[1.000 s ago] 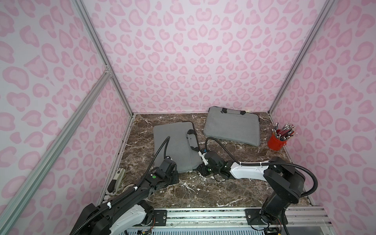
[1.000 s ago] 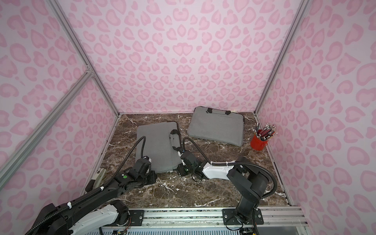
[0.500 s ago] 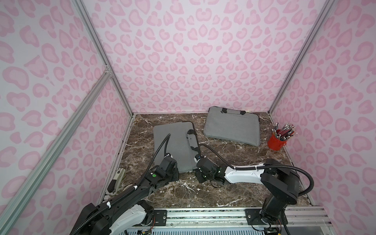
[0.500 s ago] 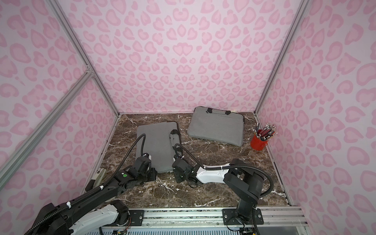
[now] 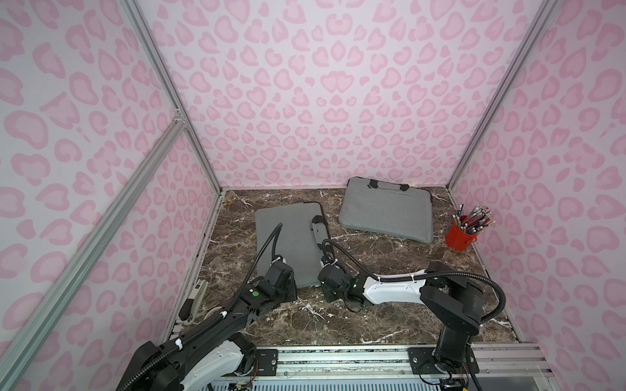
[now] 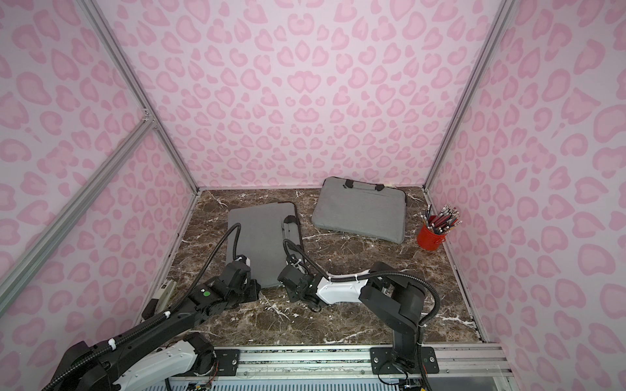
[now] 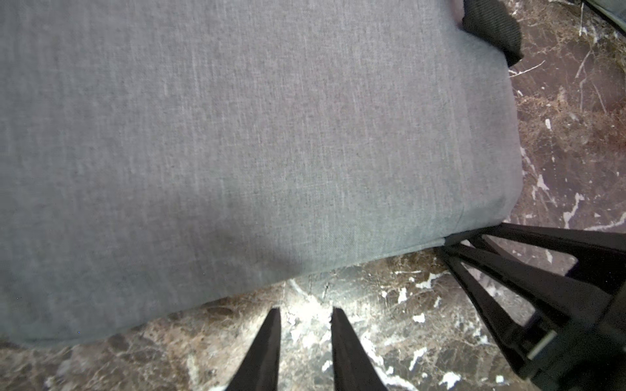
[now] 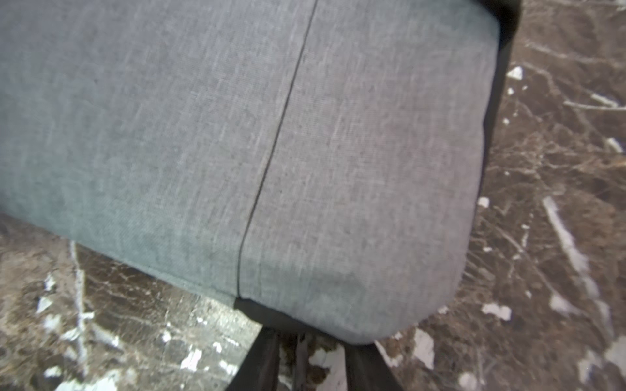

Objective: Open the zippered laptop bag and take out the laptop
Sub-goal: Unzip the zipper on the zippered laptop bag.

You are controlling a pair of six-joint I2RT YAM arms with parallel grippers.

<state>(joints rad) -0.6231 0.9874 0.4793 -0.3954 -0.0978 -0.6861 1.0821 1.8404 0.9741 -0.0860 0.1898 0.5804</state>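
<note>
The left gripper (image 7: 305, 313) holds its two black fingers (image 7: 267, 338) a narrow way apart with nothing between them. It hangs over bare marble just short of the near edge of the grey fabric zippered laptop bag (image 5: 291, 243) and touches nothing. The right gripper (image 8: 310, 338) sits at that bag's near right corner, its tips right at the black zipper edging (image 8: 267, 313). Whether it is clenched on anything there or only straddles the edging I cannot tell, since the corner hides the tips

The bag lies flat, left of centre, on the brown white-veined marble bench (image 5: 389, 264), its grey handle (image 5: 316, 230) along the right side. A second grey fabric bag (image 5: 386, 210) lies at the back right, well apart, and a red cup of pencils (image 5: 459, 237) stands near the right wall. Pink leopard-print walls (image 5: 321, 84) close in three sides, and an aluminium rail (image 5: 338, 359) along the front carries both arm bases
</note>
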